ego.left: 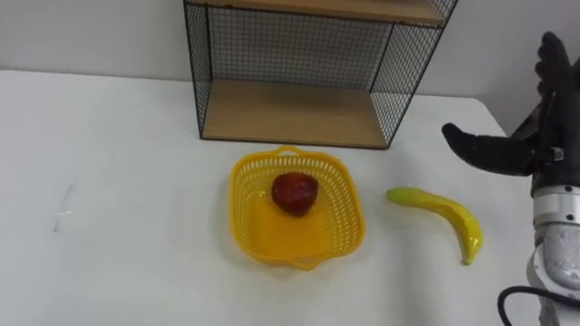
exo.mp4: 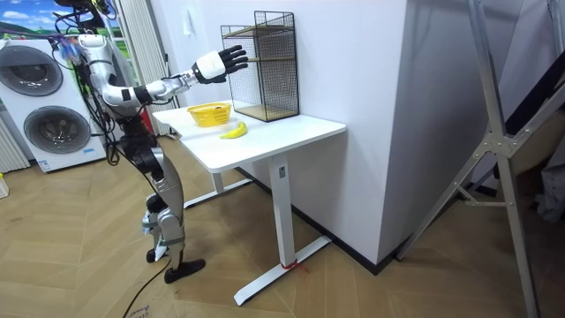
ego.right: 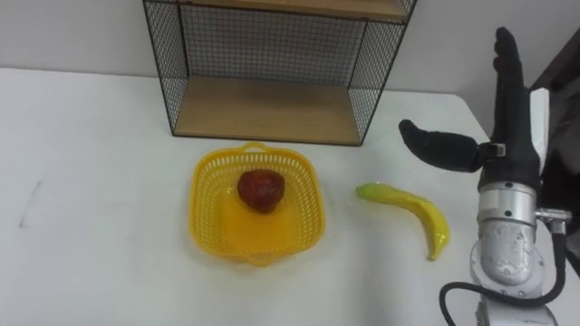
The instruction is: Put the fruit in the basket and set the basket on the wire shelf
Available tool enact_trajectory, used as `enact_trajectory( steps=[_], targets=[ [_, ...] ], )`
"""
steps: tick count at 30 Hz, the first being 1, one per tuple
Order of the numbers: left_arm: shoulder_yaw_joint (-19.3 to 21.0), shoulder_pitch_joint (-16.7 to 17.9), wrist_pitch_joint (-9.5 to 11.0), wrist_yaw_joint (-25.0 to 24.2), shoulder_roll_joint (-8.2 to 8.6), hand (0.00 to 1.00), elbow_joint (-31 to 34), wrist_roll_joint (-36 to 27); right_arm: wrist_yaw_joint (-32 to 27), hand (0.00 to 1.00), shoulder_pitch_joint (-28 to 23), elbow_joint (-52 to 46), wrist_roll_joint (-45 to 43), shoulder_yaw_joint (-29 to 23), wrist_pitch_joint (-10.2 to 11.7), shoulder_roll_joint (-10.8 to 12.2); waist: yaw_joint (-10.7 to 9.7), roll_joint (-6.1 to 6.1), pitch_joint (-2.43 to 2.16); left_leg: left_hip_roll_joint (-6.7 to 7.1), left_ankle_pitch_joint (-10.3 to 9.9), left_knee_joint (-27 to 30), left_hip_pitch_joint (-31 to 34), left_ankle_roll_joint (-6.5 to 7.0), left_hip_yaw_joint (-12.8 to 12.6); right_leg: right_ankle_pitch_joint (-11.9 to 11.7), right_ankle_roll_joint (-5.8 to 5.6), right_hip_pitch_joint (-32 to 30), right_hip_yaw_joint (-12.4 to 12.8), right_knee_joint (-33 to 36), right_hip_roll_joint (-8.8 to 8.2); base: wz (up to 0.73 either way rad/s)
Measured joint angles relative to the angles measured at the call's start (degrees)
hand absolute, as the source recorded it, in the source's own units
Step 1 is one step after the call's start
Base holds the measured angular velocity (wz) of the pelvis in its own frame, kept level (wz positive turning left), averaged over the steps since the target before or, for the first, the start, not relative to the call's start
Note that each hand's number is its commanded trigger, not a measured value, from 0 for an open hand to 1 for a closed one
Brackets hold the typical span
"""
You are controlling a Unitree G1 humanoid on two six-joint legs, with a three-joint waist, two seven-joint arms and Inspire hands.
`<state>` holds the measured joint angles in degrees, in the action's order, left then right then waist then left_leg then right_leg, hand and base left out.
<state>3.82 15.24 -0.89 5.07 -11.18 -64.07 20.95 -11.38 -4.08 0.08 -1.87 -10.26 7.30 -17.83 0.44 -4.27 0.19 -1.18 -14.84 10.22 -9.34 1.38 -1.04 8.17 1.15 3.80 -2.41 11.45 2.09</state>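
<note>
On the white table (ego.left: 118, 181), before the black wire shelf (ego.left: 290, 113) | yellow plastic mesh basket (ego.left: 344, 199) holds a red round fruit (ego.left: 294, 192), probably an apple | yellow curved banana (ego.left: 441, 208) lies right of it, apart | right hand (ego.left: 541, 136) hovers nearby, fingers spread, empty

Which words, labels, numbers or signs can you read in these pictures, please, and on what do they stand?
None can be read. The yellow basket, red fruit, banana, wire shelf and white table bear no print.
Any marking on the washing machines in the room view is too small to read.
</note>
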Motion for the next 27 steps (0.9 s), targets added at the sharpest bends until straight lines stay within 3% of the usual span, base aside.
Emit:
enact_trajectory(
  steps=[5, 8, 15, 22, 27],
  targets=[
    [0.77, 0.08, -1.12, -2.07, -0.58, 0.0, 0.71, 0.09, 3.27, 0.0, 0.08, 4.37, -0.15, -0.01, -2.13, -2.26, -0.17, 0.06, -0.03, -0.03, 0.0, -0.31, 0.13, 0.0, 0.07, -0.03, 0.01, 0.08, -0.06, -0.86, 0.02, 0.0],
    [0.97, 0.56, -2.69, -2.29, -0.71, 0.0, 2.29, 0.03, 5.34, 0.0, 0.08, 6.89, -0.9, 0.04, -4.48, -2.36, -0.22, 0.28, -0.08, -0.1, 0.0, -0.22, 0.05, 0.0, 0.09, -0.03, 0.01, 0.05, -0.28, -0.9, 0.03, 0.0],
    [1.16, 1.06, -4.48, -3.11, -1.05, 0.0, 4.72, 0.07, 10.45, 0.0, 0.13, 13.68, -3.78, 0.15, -7.45, -2.37, -0.04, 0.5, -0.22, -0.17, 0.01, -0.11, 0.1, 0.0, 0.14, -0.02, 0.0, 0.05, -0.84, -0.9, -0.07, 0.0],
    [1.79, 0.82, -5.02, -3.39, -1.14, 0.0, 5.03, 0.08, 13.1, 0.0, 0.99, 18.79, -5.14, 0.14, -8.22, -2.68, -0.03, -0.14, -0.26, -0.11, 0.0, 0.28, 0.14, 0.0, 0.23, 0.0, 0.04, 0.13, -0.9, -0.73, -0.15, 0.0],
    [3.01, 0.69, -4.97, -3.41, -1.34, 0.0, 5.21, 0.05, 15.88, 0.0, 4.38, 25.05, -5.43, 0.08, -8.35, -3.33, -0.1, -0.66, -0.07, -0.09, 0.01, 0.28, 0.15, -0.01, 0.25, -0.03, 0.07, 0.2, -0.82, -0.76, -0.09, 0.0]
  ],
)
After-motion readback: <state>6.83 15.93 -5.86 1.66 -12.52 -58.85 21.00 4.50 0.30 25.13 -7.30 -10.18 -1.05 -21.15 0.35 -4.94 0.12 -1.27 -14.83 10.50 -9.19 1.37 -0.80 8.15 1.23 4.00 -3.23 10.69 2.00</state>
